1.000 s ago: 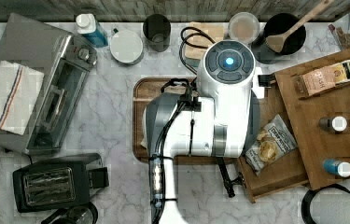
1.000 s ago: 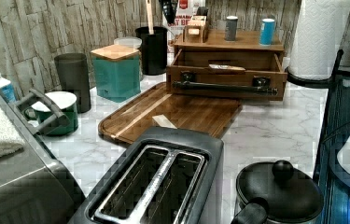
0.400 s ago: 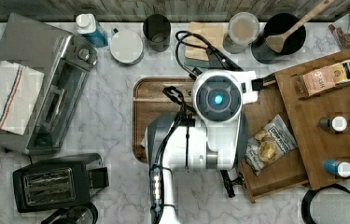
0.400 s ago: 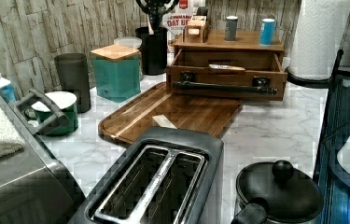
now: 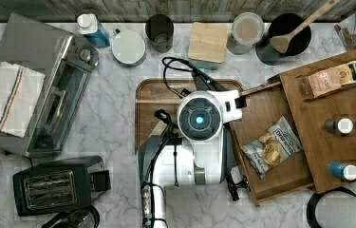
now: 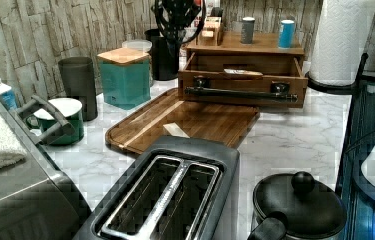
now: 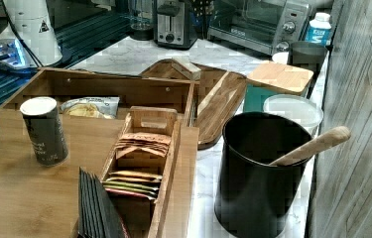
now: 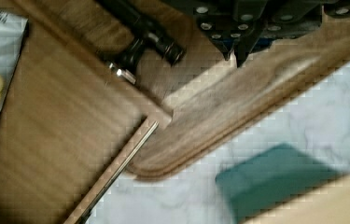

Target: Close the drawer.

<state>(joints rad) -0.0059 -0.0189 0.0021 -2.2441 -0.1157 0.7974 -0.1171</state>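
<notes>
On marble: shallow wooden drawer [image 6: 243, 80]

White arm [image 5: 192, 152], round blue light on top, grey joints, black cables alongside.

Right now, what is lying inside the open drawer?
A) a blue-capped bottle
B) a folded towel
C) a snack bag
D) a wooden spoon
C: a snack bag lies flat on the floor of the pulled-out drawer, as the top view shows.

one drawer [image 5: 280, 142], one tray [image 6: 185, 122], one toaster [image 5: 57, 187]
</notes>
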